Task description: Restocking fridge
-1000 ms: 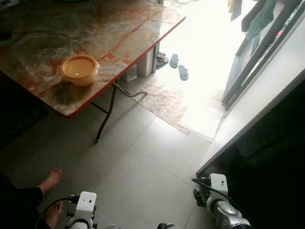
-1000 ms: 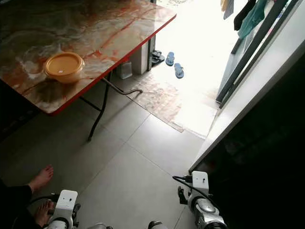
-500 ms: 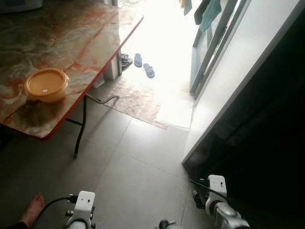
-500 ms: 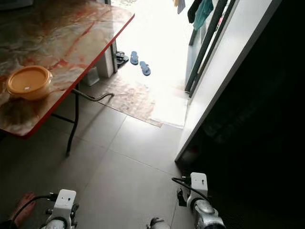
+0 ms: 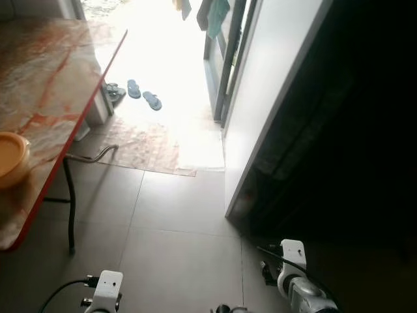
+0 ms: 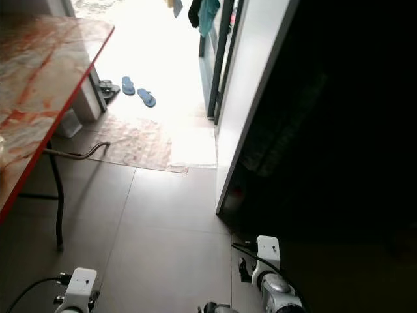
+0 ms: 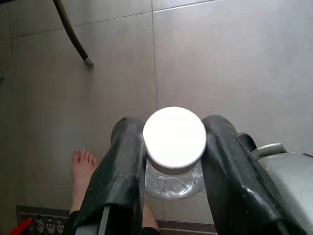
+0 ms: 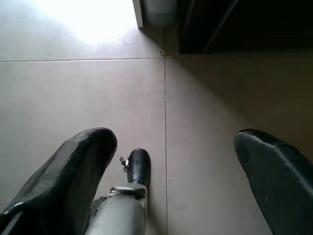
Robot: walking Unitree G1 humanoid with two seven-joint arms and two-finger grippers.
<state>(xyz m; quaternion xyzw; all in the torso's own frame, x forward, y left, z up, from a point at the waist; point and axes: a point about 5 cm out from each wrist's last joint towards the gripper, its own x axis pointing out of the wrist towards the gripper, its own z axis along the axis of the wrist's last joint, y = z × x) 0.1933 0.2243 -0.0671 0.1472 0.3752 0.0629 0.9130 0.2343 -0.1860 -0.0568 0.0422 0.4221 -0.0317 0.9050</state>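
step in hand, as judged: transit toward the fridge with one item carried; loading not yet begun. the next move calls for squaring up to the closed dark front, then opening the door; the interior is shut from view.

fridge [image 5: 339, 130]: tall, with a closed dark glossy front, on the robot's right, a pale smooth fixed panel beside it toward the bright doorway.

floor [image 5: 182, 235]: large matt grey tiles with thin joints; a worn patterned mat [image 5: 146, 147] lies at the threshold, a pair of blue slippers [image 5: 143, 94] beyond it.

table [image 5: 45, 85]: glossy marbled top, red edge, thin black bent-metal legs, on the robot's left. a round orange lidded bowl [image 5: 10, 160] sits near its close edge.

left gripper [image 7: 173, 161]: clenched on a clear plastic jar [image 7: 174, 178], fingers [image 7: 122, 166] pressed to either side just under its flat white ribbed screw lid [image 7: 174, 136]; held low over the tiles. a person's bare foot [image 7: 82, 171] shows below it.

right gripper [image 8: 171, 166]: fingers spread wide, empty, hanging above the floor near the fridge base.
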